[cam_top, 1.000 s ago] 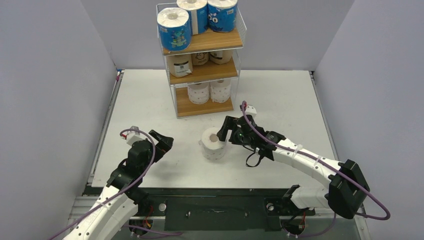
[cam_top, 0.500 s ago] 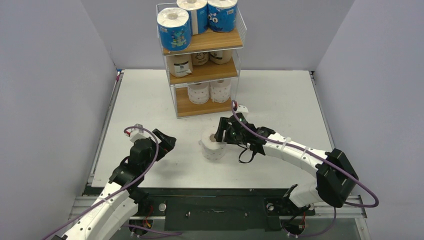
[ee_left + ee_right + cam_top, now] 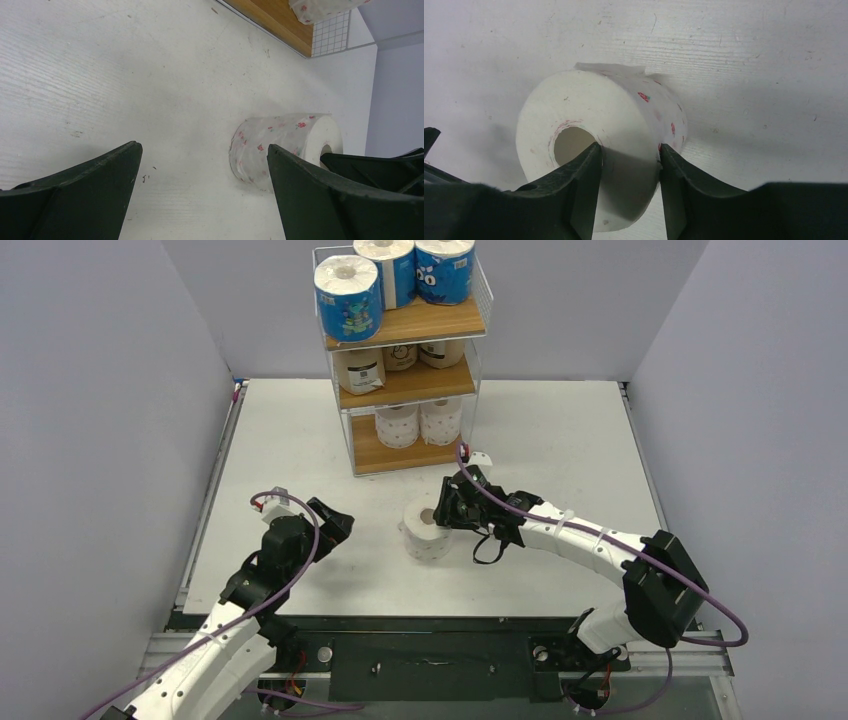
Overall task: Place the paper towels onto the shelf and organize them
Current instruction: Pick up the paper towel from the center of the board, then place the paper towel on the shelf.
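From above, the three tan-brown wrapped rolls [image 3: 361,370] on the middle board of the wooden wire-framed shelf [image 3: 425,386] sit half hidden under the board above. The right gripper [image 3: 629,150] straddles the wall of the loose white, faintly flowered roll [image 3: 574,105], and its fingers [image 3: 584,190] are closing on the paper from either side. In the left wrist view the top edge cuts off all but a corner of a white patterned roll [image 3: 320,7] on the shelf's bottom board.

The left claw [image 3: 202,147] stood wide open, its two dark fingers [image 3: 85,192] low in the frame with mostly bare surface [image 3: 125,75] between them. A white roll [image 3: 277,145] with small red flowers lay on the surface at the right, partly behind the right-hand finger. Dark parts of the right claw [image 3: 360,165] met its hollow end. At the top ran the shelf [image 3: 280,22], a wooden board edged with white wire grid, holding another patterned roll [image 3: 320,7].
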`<state>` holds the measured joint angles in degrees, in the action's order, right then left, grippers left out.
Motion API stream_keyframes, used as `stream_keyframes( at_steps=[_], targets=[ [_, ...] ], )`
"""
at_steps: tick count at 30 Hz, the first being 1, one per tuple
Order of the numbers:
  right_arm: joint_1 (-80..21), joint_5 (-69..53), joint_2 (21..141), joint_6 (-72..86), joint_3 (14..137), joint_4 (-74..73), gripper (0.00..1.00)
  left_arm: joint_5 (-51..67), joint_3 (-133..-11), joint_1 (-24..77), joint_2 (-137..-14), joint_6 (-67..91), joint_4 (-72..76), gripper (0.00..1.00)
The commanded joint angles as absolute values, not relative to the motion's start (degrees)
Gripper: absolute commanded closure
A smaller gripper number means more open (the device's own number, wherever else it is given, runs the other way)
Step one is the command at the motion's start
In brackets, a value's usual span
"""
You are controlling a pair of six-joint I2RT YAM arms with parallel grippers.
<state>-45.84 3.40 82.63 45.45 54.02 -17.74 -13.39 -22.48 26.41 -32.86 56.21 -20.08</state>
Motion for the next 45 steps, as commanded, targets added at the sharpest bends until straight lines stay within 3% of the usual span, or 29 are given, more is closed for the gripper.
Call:
stream_keyframes(
  at_steps=[1, 18, 45],
  targets=[
    [-46.14, 3.90, 82.25, 44.90, 56.68, -18.22, 0.63, -13.01, -22.98, 26.02, -32.72, 54.96, -17.26, 0.04],
    [-42.13, 5.85, 79.11, 50.81, 62.83, -19.34, 0.69, -15.26, -23.61, 26.02, -30.44, 54.92, -20.67, 0.04],
    [-37.96, 7.06, 105.23, 58.98, 85.81, -13.70, 0.72, -16.71, -23.05, 26.02, -27.89, 54.48, -23.27, 0.04]
  ],
)
